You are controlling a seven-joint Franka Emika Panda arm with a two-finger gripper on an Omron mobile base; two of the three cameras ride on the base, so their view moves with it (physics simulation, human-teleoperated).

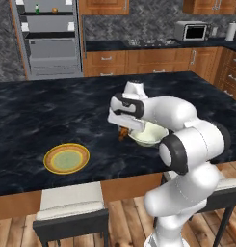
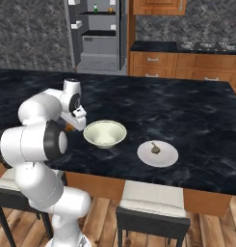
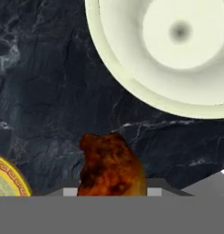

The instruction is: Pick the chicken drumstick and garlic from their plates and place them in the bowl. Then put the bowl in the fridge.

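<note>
Chicken drumstick (image 3: 111, 167) in claw (image 3: 112, 192) (long axis along fingers)

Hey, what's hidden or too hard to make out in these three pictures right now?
- Jaws: in the hand view the grey band covers them, so their hold on the drumstick is unclear.
- Drumstick in the left base view: mostly behind the arm.
- Item on the white plate, right base view: too small to identify.
- Fridge shelf items: too small.
- Orange-rimmed plate, hand view: cut off by the edge.
</note>
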